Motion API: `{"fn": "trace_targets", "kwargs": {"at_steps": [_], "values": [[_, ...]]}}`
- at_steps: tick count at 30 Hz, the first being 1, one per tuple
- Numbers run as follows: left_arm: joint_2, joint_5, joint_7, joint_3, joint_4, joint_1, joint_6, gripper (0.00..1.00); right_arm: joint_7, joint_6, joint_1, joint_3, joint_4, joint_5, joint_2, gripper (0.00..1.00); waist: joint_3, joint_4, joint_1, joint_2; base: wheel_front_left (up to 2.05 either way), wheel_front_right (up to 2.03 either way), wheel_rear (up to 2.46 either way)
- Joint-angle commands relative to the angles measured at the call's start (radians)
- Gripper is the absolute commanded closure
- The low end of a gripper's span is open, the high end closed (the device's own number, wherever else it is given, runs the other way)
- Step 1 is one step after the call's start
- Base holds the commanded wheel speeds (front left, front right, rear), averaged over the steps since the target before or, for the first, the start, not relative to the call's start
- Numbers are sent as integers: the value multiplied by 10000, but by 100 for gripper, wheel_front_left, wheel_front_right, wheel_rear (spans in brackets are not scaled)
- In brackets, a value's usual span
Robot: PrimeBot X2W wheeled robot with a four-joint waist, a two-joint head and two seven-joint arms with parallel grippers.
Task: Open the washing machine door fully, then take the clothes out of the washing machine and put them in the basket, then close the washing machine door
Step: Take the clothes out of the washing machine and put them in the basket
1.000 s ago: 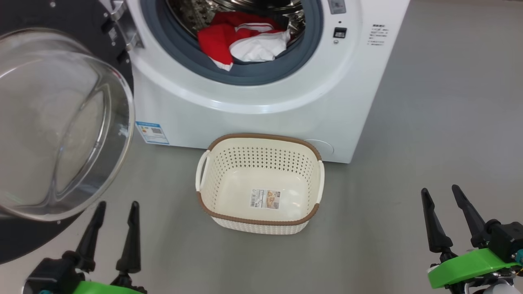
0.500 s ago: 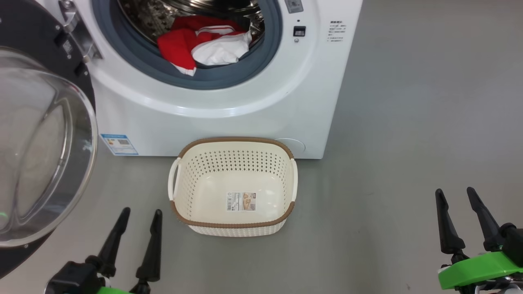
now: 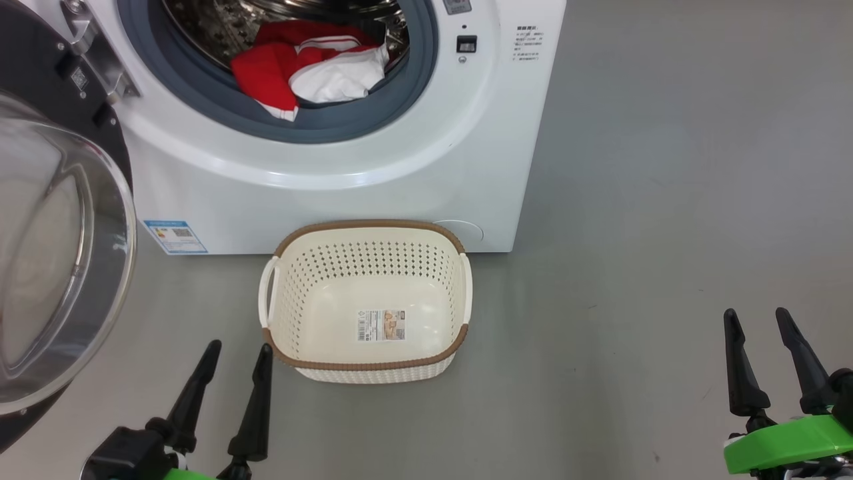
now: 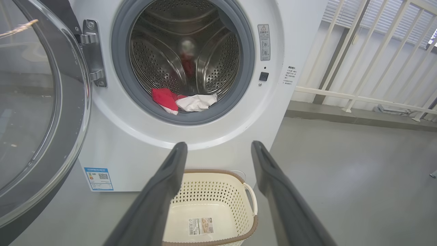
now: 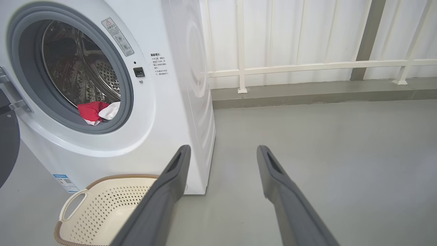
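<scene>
Washing machine [image 3: 333,193] mouth unblocked (door [image 3: 60,267] stands left).

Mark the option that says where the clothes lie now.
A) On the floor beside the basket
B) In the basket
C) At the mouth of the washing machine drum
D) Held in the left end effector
C: the red and white clothes lie at the front of the drum inside the washing machine, and the basket has just its label sticker inside.
</scene>
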Motion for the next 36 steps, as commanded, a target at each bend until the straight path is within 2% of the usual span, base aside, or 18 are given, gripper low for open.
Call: {"fn": "trace_targets", "kwargs": {"at_steps": [1, 15, 36], "values": [[207, -90, -51, 278, -265, -313, 13, 0, -63, 65, -80, 159, -294, -1, -115, 0, 21, 28, 0, 0, 0, 0, 0], [370, -424, -51, 69, -395, -492, 13, 0, -63, 65, -255, 238, -281, -34, -112, 0, 153, 197, 0, 0, 16, -17, 2], [284, -275, -51, 268, -435, -748, 13, 0, -63, 65, -450, 297, -266, -38, -99, 0, 416, 284, 0, 0, 117, -117, 0]]}}
